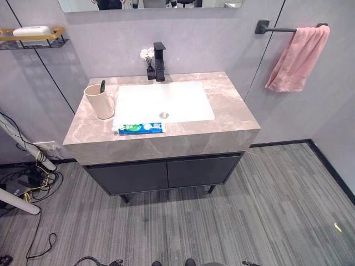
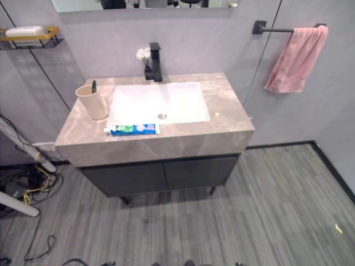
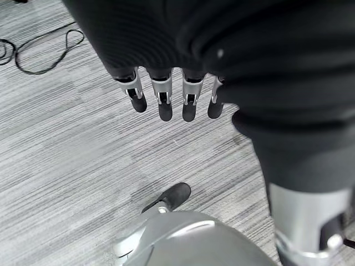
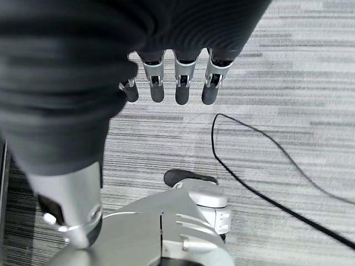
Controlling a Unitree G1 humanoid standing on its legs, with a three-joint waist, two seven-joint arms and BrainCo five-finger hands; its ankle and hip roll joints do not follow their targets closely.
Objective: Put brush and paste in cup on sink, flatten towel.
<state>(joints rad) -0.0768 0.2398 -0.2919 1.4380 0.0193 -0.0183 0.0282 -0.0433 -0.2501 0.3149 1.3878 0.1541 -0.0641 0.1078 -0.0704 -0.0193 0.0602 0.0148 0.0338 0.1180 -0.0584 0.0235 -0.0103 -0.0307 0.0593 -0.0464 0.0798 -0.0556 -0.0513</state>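
A beige cup point(image 1: 100, 102) stands on the left of the marble sink counter point(image 1: 233, 111), with a dark green brush point(image 1: 102, 86) upright in it. A blue and green paste tube point(image 1: 141, 128) lies flat on the counter's front strip, just before the white basin point(image 1: 161, 100). A pink towel point(image 1: 297, 58) hangs bunched over the black wall bar point(image 1: 277, 29) at the right. My left hand point(image 3: 165, 100) hangs over the grey floor with straight fingers and holds nothing. In the same way my right hand point(image 4: 183, 83) hangs open above the floor, far from the sink.
A black faucet point(image 1: 160, 62) and a small vase of white flowers point(image 1: 148, 61) stand behind the basin. A wall shelf with a soap bar point(image 1: 33, 34) is at the upper left. Dark cabinet doors point(image 1: 161, 174) sit under the counter. Cables point(image 1: 28, 183) lie on the floor at left.
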